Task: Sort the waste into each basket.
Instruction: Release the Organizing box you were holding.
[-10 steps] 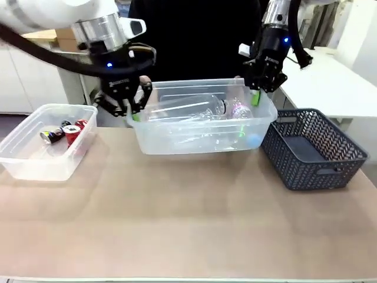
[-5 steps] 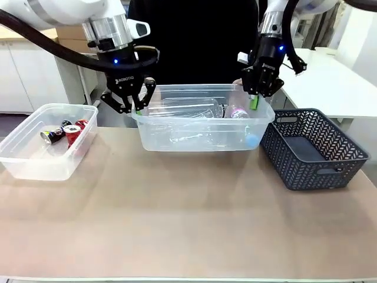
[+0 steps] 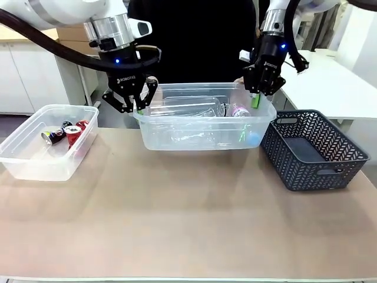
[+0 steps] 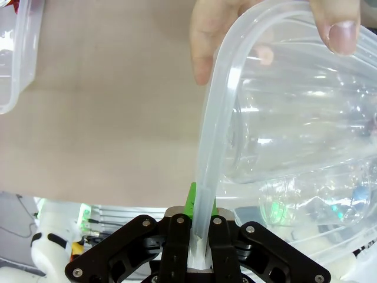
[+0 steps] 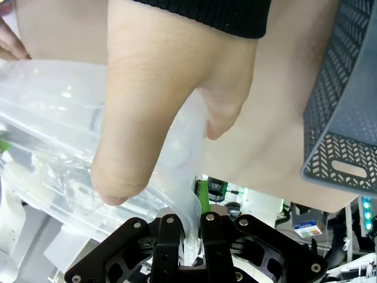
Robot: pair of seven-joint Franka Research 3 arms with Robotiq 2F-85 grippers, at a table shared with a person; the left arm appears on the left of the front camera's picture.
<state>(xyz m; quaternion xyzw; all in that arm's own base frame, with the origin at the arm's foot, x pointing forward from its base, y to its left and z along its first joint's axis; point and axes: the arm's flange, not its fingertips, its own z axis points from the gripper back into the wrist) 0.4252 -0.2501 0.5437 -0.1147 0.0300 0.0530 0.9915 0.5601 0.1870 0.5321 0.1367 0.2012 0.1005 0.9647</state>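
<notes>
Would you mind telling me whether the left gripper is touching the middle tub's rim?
Touching: in the left wrist view the left gripper is clamped shut on the tub's rim.

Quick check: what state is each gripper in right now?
Left gripper: shut on the clear tub's rim.
Right gripper: shut on the same tub's rim at the opposite end.

Both tools (image 3: 139,108) (image 3: 254,98) clamping clear tub (image 3: 200,132), bottles (image 3: 194,109) inside

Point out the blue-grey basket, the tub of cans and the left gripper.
blue-grey basket (image 3: 323,171), front view, near woven wall.
tub of cans (image 3: 41,167), front view, bare near wall.
left gripper (image 4: 197,244), left wrist view, between fingertips clamping the middle tub's rim.
</notes>
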